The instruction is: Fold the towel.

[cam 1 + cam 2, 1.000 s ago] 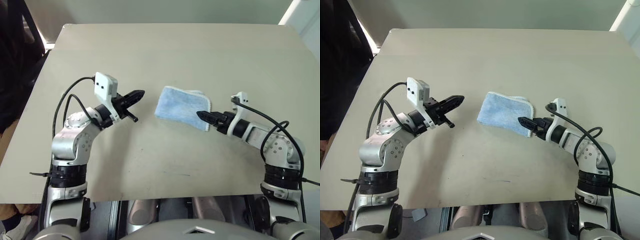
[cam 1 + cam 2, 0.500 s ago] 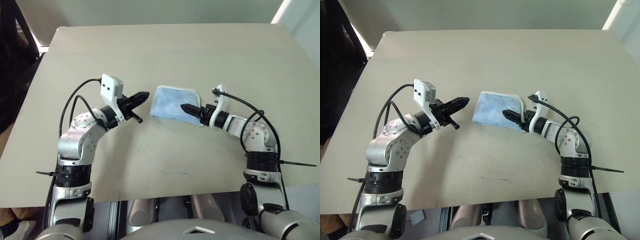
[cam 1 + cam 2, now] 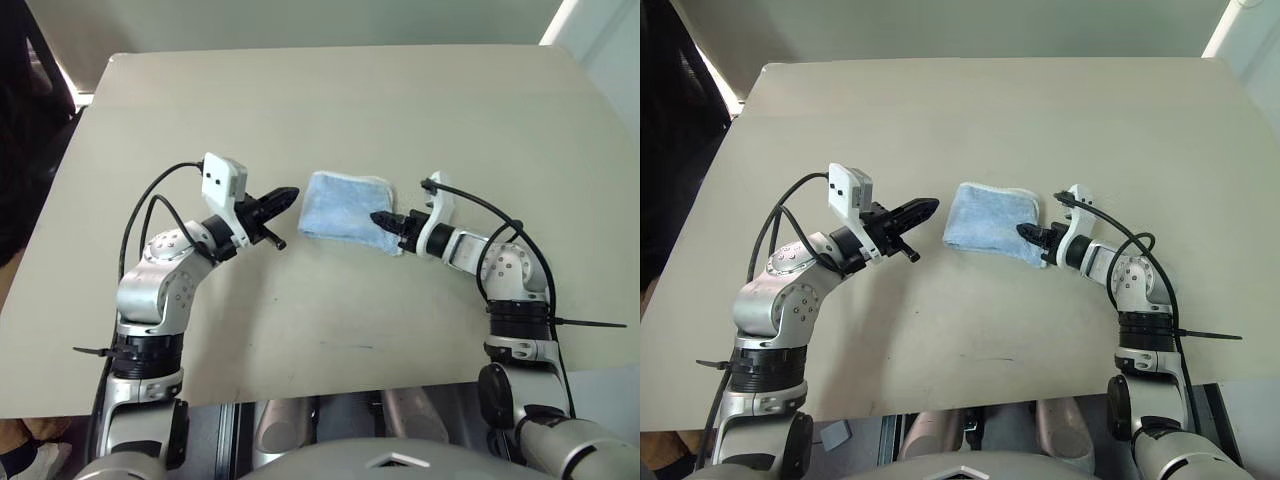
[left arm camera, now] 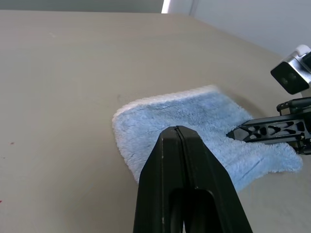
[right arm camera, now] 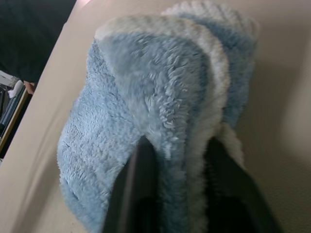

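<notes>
The light blue towel (image 3: 343, 204) lies folded into a small pad at the middle of the table, its whitish hem along the far and right edges. My right gripper (image 3: 379, 217) is at the towel's near right corner and shut on the towel. In the right wrist view its fingers (image 5: 141, 160) pinch the layered blue pile and pale hem (image 5: 209, 73). My left gripper (image 3: 290, 193) hovers shut and holding nothing, just left of the towel and pointing at it. The left wrist view shows the towel (image 4: 184, 114) beyond its closed tips (image 4: 176, 130), and the right gripper (image 4: 234, 132) resting on the cloth.
The beige table (image 3: 300, 100) stretches wide on all sides of the towel. A dark gap runs along its left edge (image 3: 40, 150). Black cables loop off both forearms.
My right gripper has slid left onto the towel's near right corner and closed on it. The left gripper has moved a little right, closer to the towel. The camera has shifted a little.
</notes>
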`<control>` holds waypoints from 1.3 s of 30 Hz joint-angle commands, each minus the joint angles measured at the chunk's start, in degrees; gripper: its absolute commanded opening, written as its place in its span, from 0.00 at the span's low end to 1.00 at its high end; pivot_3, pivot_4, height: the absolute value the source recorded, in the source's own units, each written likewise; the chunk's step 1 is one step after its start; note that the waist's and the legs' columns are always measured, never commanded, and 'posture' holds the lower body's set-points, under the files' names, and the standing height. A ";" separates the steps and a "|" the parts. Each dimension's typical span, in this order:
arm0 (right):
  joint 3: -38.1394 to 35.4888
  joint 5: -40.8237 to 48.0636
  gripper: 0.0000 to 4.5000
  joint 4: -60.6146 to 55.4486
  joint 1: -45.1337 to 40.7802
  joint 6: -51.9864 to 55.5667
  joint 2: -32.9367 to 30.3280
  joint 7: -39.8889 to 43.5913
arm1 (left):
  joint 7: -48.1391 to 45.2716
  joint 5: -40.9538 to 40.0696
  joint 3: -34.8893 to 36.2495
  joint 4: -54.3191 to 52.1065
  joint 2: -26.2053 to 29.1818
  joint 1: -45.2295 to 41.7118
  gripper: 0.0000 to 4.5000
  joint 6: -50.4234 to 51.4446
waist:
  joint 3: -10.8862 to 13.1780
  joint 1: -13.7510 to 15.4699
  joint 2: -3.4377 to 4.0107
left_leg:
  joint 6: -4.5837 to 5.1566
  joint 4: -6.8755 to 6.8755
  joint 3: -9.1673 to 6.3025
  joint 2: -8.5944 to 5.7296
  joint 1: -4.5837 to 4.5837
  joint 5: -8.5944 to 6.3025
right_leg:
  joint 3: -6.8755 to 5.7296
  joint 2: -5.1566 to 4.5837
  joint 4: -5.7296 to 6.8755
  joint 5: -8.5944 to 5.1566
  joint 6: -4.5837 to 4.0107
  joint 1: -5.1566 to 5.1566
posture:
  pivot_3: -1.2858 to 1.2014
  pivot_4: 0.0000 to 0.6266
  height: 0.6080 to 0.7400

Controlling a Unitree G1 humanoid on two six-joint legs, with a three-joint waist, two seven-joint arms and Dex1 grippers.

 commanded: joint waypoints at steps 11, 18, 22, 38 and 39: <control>-20.50 7.40 0.01 -4.34 -2.25 -0.59 -2.65 -12.23 | 0.16 -0.42 1.13 -2.24 0.20 -0.50 0.00 -1.15 | 0.02 0.82 0.03 | 0.04 0.03 0.00 -0.05 -0.07 0.00 | 0.00 -0.07 0.01 0.00 0.00 -0.03 | 0.52 0.24 0.97; -27.00 10.32 0.01 -4.15 -3.20 0.60 -4.88 -18.64 | 0.15 -0.73 1.43 -2.68 0.34 0.03 0.00 -1.07 | 0.02 0.82 0.02 | 0.11 0.00 0.00 -0.06 -0.09 -0.06 | 0.00 -0.10 0.02 -0.05 0.07 -0.07 | 0.52 0.24 0.97; -31.28 11.12 0.01 -3.16 -3.25 -0.06 -7.46 -21.74 | 0.03 -0.73 1.21 -2.63 0.18 0.40 0.00 -1.10 | 0.02 0.62 0.04 | 0.07 -0.05 0.00 -0.01 -0.10 -0.04 | 0.01 -0.04 0.12 -0.05 0.06 -0.17 | 0.52 0.24 0.97; -44.09 14.18 0.01 -1.28 -0.09 -4.72 -8.00 -41.33 | -2.12 0.18 -1.95 -0.66 -1.31 -0.74 0.00 -2.14 | 0.05 1.26 0.13 | 0.36 0.04 0.02 -0.24 -0.18 -0.11 | 0.01 -0.33 0.07 -0.05 0.46 -0.12 | 0.52 0.24 0.97; -43.93 14.41 0.01 -1.30 0.13 -4.80 -8.08 -41.50 | -2.12 0.20 -2.00 -0.70 -1.33 -0.70 0.00 -2.14 | 0.05 1.27 0.13 | 0.36 0.05 0.02 -0.25 -0.18 -0.11 | 0.01 -0.33 0.06 -0.05 0.47 -0.11 | 0.52 0.24 0.97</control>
